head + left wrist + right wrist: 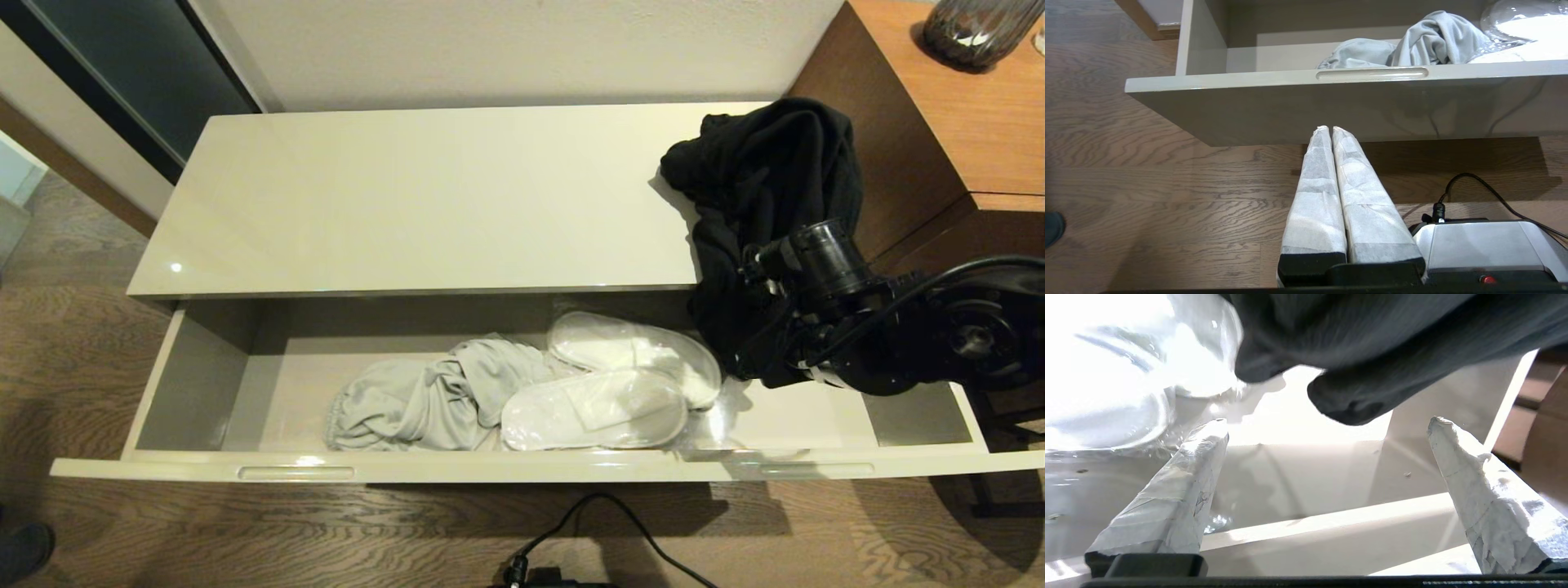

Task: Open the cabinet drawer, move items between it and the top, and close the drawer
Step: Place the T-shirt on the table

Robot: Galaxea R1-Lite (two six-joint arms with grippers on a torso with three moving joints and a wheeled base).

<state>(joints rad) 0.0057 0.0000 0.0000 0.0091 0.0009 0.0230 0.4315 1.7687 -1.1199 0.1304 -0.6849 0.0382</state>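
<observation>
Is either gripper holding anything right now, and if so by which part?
Nothing is held. The right gripper is open above the cabinet drawer, beside the hanging black garment. The left gripper is shut on nothing, outside the drawer front.

Soft indoor light falls from above, leaving a small glint on the glossy top and deep shade under its front edge. In the right wrist view the slippers blow out to white glare, and the black garment is blurred.
</observation>
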